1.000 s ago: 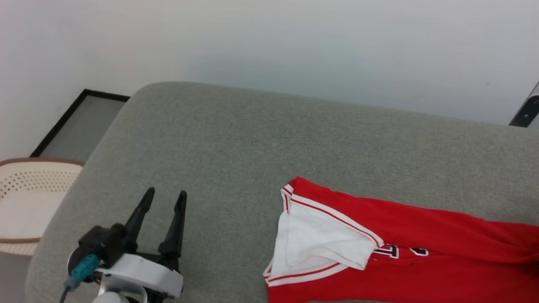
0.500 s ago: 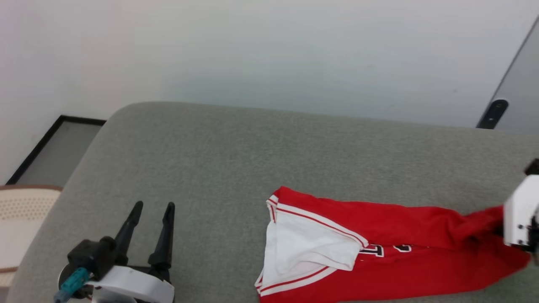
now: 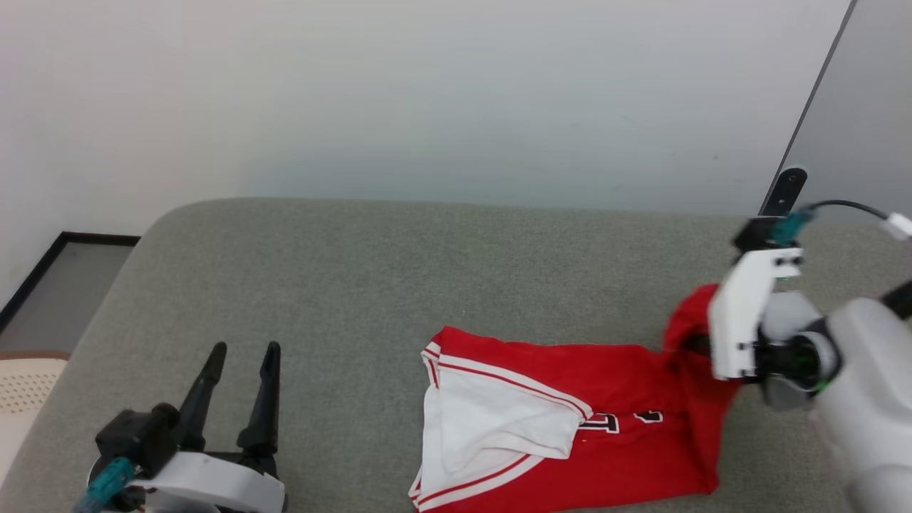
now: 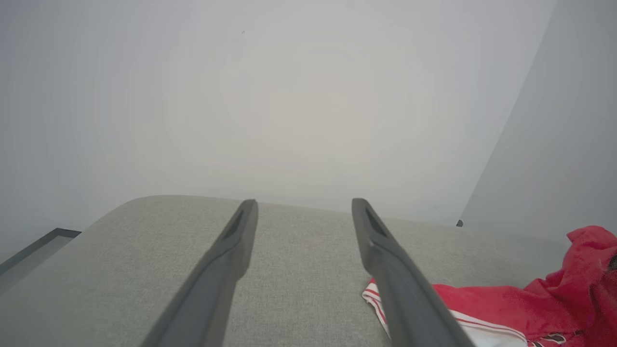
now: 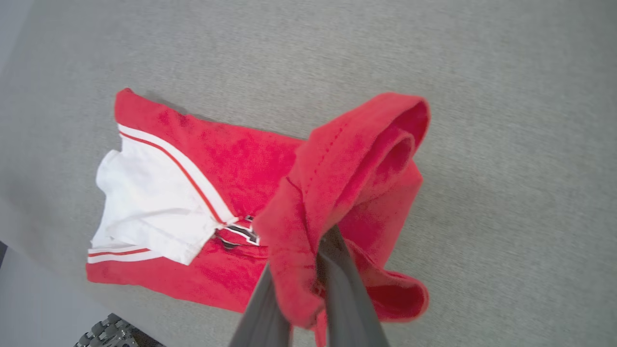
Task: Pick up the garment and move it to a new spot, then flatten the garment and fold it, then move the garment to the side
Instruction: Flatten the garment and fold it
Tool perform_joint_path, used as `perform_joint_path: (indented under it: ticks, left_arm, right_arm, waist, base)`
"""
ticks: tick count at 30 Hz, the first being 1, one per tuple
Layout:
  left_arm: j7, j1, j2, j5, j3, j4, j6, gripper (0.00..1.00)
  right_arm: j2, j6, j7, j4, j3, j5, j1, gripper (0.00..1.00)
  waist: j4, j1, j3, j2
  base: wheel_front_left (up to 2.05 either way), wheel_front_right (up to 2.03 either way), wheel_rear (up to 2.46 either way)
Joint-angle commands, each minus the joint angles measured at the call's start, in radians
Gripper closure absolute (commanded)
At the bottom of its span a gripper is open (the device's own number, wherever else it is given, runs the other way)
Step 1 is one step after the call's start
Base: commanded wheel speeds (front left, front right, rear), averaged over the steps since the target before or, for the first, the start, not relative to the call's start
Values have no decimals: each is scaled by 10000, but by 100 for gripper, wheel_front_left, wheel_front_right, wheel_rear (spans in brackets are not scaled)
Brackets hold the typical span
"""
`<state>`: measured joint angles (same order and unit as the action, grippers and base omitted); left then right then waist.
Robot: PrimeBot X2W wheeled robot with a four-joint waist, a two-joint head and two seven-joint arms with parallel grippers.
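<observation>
Nearest us, our left end effector (image 3: 244, 349) hovers over the bare grey cushion (image 3: 356, 285), its two fingers spread apart and holding nothing. Just beyond it and to its right lies the shirt (image 3: 605, 370). Most of it is flat on the cushion, with a white sleeve (image 3: 491, 420) folded over the lettering. Farther right, our right end effector (image 5: 311, 262) is clamped on one red edge of the shirt and holds that end lifted clear, bunched into a loop.

We judge this to be the folding step. The pinch looks thin, since only a fold of hem sits between the fingers, so a quick pull could let it slide out. With the rest lying still on the rough cushion, the shirt may twist or roll up, leaving us more to flatten. Behind the cushion stands the pale wall (image 3: 427, 107).
</observation>
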<state>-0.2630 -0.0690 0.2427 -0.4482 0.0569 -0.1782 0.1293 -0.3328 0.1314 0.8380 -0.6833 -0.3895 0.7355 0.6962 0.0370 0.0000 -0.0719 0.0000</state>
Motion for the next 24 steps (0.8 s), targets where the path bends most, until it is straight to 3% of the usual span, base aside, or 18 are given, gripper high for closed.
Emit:
perform_joint_path:
  ticks: [1,12,24]
  left_arm:
    - [-12,46,-9,-23,-26,11,9,0]
    - [-13,-182,-80,82,161,-57,-44,0]
    - [-11,-275,-182,-63,282,-96,-30,0]
  right_arm:
    - [342,-18,109,201,61,-162,58,100]
    - [2084,-18,647,894,105,-1084,-391,100]
    - [2770,-18,366,364,-113,-1862,-765,100]
  waist:
    - [11,0,-12,0]
    - [666,0,-101,0]
    - [1553,0,-15,0]
  base:
    - [0,0,0]
    - [0,0,0]
    - [0,0,0]
